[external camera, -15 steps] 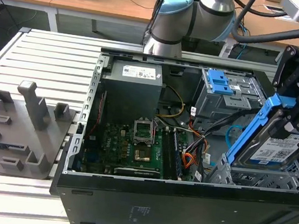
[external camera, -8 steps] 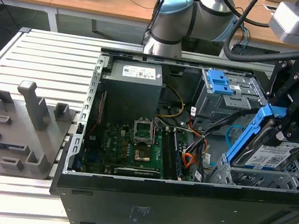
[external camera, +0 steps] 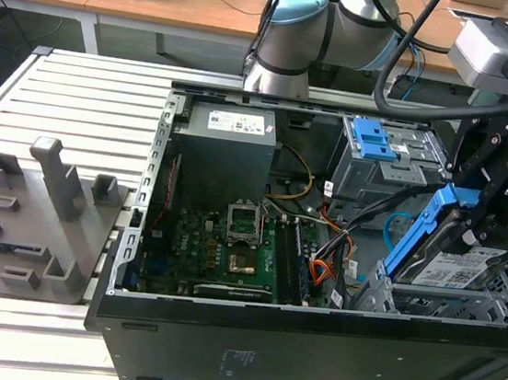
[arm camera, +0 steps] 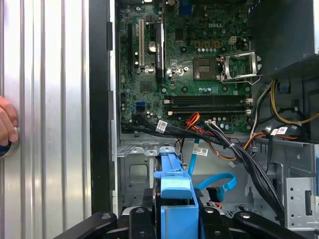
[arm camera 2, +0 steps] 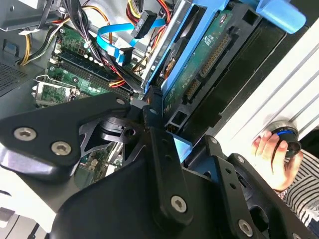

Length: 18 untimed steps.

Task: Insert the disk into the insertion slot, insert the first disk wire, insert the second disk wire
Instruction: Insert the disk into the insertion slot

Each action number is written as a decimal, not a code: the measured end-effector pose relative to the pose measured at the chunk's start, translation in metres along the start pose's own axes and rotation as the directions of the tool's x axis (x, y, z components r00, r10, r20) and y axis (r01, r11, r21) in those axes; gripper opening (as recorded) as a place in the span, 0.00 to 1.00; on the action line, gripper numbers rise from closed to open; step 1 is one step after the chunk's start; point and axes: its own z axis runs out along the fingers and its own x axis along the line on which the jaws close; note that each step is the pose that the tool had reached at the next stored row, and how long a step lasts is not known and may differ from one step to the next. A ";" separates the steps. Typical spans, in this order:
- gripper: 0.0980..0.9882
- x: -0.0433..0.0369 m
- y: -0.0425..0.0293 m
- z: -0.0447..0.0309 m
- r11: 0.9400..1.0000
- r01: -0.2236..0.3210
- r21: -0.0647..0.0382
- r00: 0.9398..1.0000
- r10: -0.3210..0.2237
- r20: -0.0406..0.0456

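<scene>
Blue-framed, the disk (external camera: 456,268) hangs tilted, clamped in the gripper (external camera: 475,225). Its lower edge sits over the open insertion slot (external camera: 505,293).

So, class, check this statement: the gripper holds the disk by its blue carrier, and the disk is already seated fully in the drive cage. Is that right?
One part is wrong. The gripper does hold the disk by its blue carrier, jaws closed on it, but the disk is not yet seated. The exterior view shows it tilted, its upper end raised above the drive cage.
</scene>
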 end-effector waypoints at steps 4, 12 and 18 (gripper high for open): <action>0.38 0.0000 0.0000 0.0001 1.000 0.000 0.000 1.000 0.000 0.000; 0.02 0.0000 0.0000 0.0003 1.000 0.000 0.000 1.000 0.000 0.000; 0.01 0.0000 0.0000 0.0004 1.000 0.000 0.000 1.000 0.000 0.000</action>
